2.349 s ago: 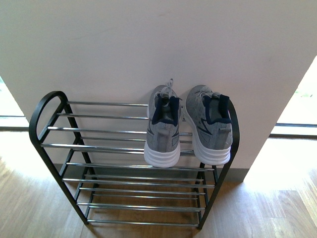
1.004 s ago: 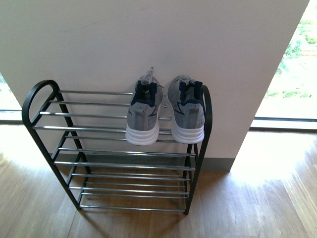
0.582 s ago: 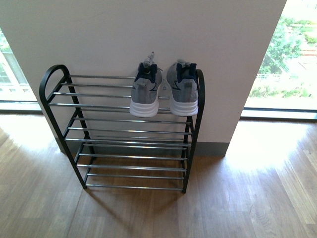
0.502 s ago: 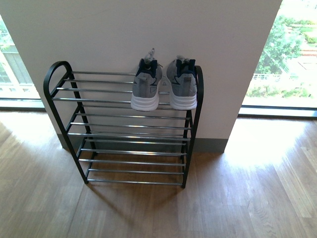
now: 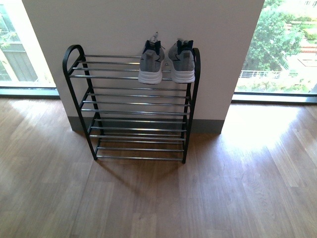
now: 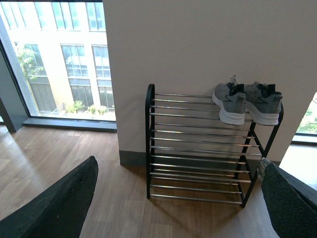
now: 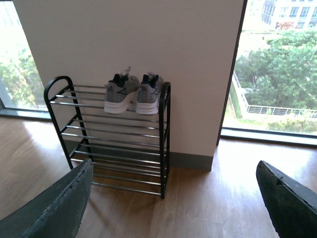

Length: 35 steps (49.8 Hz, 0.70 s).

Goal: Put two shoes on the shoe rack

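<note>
**L hand** (image 6: 178,163): open, nothing held. In the L wrist view your two dark fingers (image 6: 62,203) come in from the lower corners, spread wide. The shoe rack (image 6: 148,139) shows in the gap beyond them.

**R hand** (image 7: 174,164): same pose. Its fingers (image 7: 52,208) are wide apart and empty, and point toward the rack. You see neither arm in the front view.

**Shoe rack:** black frame w/ rounded top corners and four tiers of thin silver bars. It stands on the wood floor (image 5: 223,188) against the white wall (image 5: 124,25), w/ a window (image 5: 280,49) off to the R.

**L sneaker** (image 5: 151,64) & **R sneaker** (image 5: 182,62): grey knit, white soles, navy tongues. Both sit on the top tier at the rack's R end, just beside each other, heels toward you and toes to the wall. The R sneaker sits close against the rack's R side frame.

**Rel. to hands:** both sneakers lie well apart from either hand, out ahead of the fingers. Neither hand touches the shoes or the rack.
</note>
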Motion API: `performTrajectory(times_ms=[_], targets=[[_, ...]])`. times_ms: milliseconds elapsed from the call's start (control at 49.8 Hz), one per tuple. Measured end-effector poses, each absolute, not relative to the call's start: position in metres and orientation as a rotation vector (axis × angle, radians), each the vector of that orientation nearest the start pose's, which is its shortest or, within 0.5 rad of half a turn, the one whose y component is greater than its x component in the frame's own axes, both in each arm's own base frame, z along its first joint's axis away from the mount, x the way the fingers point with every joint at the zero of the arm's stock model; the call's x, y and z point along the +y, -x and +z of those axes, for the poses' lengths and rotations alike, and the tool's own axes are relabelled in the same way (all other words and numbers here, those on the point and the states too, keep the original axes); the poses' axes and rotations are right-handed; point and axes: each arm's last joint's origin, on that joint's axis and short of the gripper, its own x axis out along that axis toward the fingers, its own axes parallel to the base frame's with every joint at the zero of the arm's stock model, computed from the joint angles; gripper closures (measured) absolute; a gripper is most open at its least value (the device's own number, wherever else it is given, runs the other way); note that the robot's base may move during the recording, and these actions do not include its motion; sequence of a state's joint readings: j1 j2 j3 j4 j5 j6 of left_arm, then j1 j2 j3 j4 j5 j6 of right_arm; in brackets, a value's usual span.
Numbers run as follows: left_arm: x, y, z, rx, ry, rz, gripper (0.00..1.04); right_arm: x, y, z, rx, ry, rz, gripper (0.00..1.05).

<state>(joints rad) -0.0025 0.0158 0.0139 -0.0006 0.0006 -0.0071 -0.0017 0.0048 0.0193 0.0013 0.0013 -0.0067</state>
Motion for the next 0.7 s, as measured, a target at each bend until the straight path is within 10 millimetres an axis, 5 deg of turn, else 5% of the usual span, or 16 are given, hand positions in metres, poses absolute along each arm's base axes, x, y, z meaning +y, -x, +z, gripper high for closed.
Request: performTrajectory(times_ms=[703], targets=[[-0.0002,-0.0978,0.167,0.002,0.007,-0.003,0.09,-0.0002,-0.0968,0.1699,-0.016,0.007,-0.002,0.09]])
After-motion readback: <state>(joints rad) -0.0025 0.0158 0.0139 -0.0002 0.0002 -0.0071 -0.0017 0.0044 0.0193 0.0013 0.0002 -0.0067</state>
